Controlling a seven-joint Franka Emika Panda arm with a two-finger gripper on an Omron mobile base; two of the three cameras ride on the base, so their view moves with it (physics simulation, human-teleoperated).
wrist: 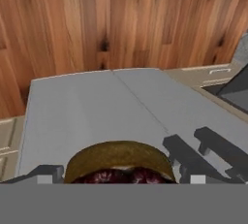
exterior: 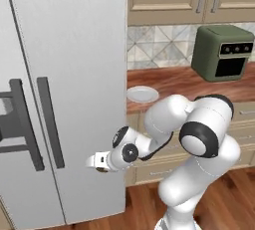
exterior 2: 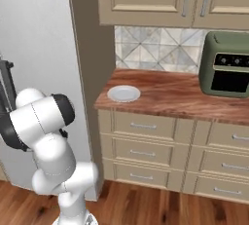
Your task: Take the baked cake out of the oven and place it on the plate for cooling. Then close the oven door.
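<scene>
**Cake in claw, close against fridge**

Pinching the cake (wrist: pixel 118 161) between wide-set jaws of the claw (exterior: pixel 95 162), tip close to the grey fridge door (exterior: pixel 74 74); cannot tell whether touching. Just left of the claw: dark door handles (exterior: pixel 50 122). Below the claw: open room down to the wooden floor (wrist: pixel 121 19). Up and right of the claw, well apart: the plate (exterior: pixel 142 94), near the left edge of the wooden table (exterior: pixel 184 82), bare wood all round. Farther right: green appliance (exterior: pixel 222 52) against the tiled wall. Under the table's edge: drawers (exterior 2: pixel 143 126).
</scene>
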